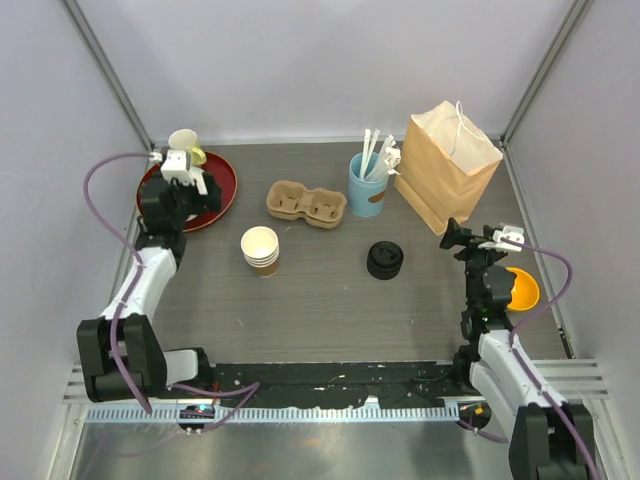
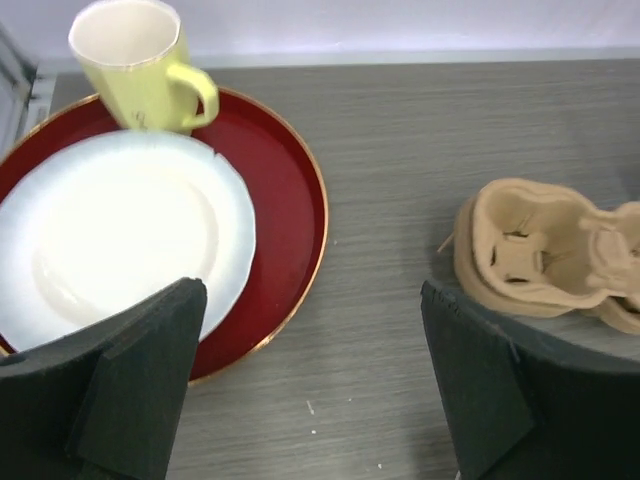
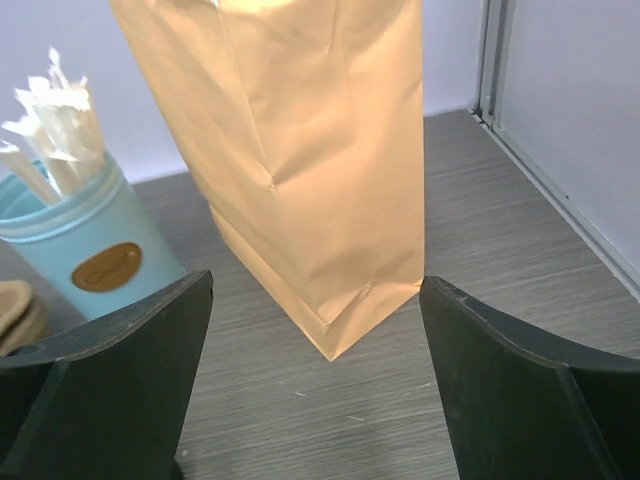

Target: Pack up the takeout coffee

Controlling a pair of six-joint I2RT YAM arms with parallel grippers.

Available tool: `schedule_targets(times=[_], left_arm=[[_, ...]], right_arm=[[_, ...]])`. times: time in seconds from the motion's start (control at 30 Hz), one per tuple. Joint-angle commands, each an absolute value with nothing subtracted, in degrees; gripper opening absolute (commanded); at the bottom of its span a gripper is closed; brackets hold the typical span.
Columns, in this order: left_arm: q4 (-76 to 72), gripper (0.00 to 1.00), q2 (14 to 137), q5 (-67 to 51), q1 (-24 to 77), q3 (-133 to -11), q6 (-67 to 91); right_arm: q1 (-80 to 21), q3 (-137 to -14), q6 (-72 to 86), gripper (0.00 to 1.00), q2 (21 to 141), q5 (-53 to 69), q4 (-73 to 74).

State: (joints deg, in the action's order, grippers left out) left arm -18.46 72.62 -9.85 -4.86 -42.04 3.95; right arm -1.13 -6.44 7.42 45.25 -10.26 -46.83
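No lidded tan cup shows in any view. A stack of lidless tan paper cups stands mid-table, with a stack of bare black lids to its right. A tan pulp cup carrier lies behind them and shows in the left wrist view. A brown paper bag stands at the back right and fills the right wrist view. My left gripper is open and empty over the red tray's right edge. My right gripper is open and empty just in front of the bag.
A red tray at the back left holds a white plate and a yellow mug. A blue cup of stirrers stands left of the bag. An orange bowl sits at the right edge.
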Motion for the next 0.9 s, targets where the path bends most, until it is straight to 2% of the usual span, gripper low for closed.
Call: schedule_targets(times=[0.0,0.03,0.13,0.27,0.3,0.37,0.47,0.53,0.87], left_arm=[[12.7,0.88,71.4,-21.8,-5.5,-58.4,-2.6],[23.3,0.81,71.6,-29.7,-5.4,-64.3,-4.5],[40.3,0.79,71.5,-35.8,-3.5,-72.5,-10.2],[51.4,0.80,72.9,-23.1,4.6,-77.3,-15.6],[53.2,0.79,73.6,-20.2,7.3,-77.6,-16.3],[54.0,0.78,75.7,-13.0,9.1,-78.0,-17.7],[54.9,0.71,77.3,-10.0,11.1,-78.2,-18.3],[54.5,0.68,78.7,-9.1,12.7,-78.1,-18.4],[51.9,0.52,85.0,-7.6,15.3,-78.2,-18.8]], right_arm=[[-1.4,-11.1,12.9,0.86,36.9,-5.7,-34.6],[-1.4,-11.9,12.8,0.84,34.6,-3.4,-30.9],[-1.8,-17.2,14.1,0.76,34.1,5.7,-24.0],[-4.9,-28.1,14.0,0.69,39.6,12.9,-12.9],[-8.6,-32.6,13.3,0.67,41.0,12.9,-10.4],[-14.1,-37.2,9.2,0.66,45.2,7.1,-2.9],[-27.8,-43.4,3.1,0.69,50.3,-4.7,2.7],[-32.1,-45.8,1.8,0.70,52.7,-5.7,2.6],[-33.9,-47.9,2.1,0.70,58.8,-2.5,0.6]])
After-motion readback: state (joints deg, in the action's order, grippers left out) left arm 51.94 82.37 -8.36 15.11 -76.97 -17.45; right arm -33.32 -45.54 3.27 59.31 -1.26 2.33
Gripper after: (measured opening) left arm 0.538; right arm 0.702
